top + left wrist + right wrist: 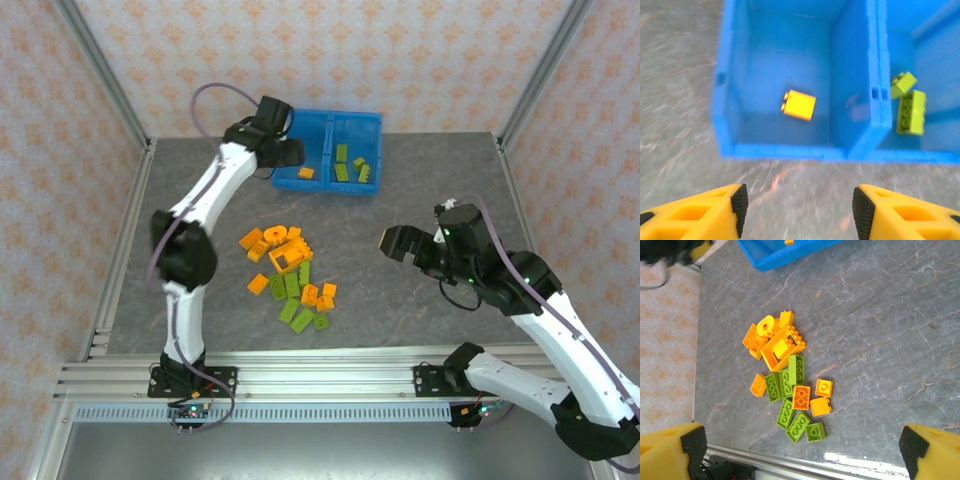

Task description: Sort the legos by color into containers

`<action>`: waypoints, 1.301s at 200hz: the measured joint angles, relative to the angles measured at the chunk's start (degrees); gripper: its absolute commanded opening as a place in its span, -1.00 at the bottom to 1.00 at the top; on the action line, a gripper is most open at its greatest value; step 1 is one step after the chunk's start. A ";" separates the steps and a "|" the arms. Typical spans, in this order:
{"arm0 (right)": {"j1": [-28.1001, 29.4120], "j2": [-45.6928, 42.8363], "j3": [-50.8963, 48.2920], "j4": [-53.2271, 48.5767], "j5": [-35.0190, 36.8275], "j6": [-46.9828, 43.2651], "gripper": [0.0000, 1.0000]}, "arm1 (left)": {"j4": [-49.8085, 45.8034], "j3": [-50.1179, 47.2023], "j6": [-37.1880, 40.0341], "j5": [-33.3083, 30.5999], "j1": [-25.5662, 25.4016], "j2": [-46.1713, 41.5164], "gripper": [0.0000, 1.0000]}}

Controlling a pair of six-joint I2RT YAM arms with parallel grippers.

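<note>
Left tool [800,210] held apart, nothing gripped. Straight ahead of it, one compartment [785,60] of the blue bin [785,150] is occupied by one orange brick [799,105]. Lime bricks [910,112] are seen past the divider [875,75], to its right. Right tool [392,243] spread wide, empty. Unsorted legos [790,385] are piled on the desk [880,340] in front of it.

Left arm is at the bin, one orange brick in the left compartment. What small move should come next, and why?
Probably draw the left gripper back from the blue bin toward the pile of legos. Its fingers stand apart and empty, the orange brick lies in the left compartment, and many bricks wait on the table.
</note>
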 measured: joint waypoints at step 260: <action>0.00 3.26 -0.57 3.91 2.01 -5.22 0.99 | 8.02 -39.69 4.17 0.46 6.80 -6.64 0.53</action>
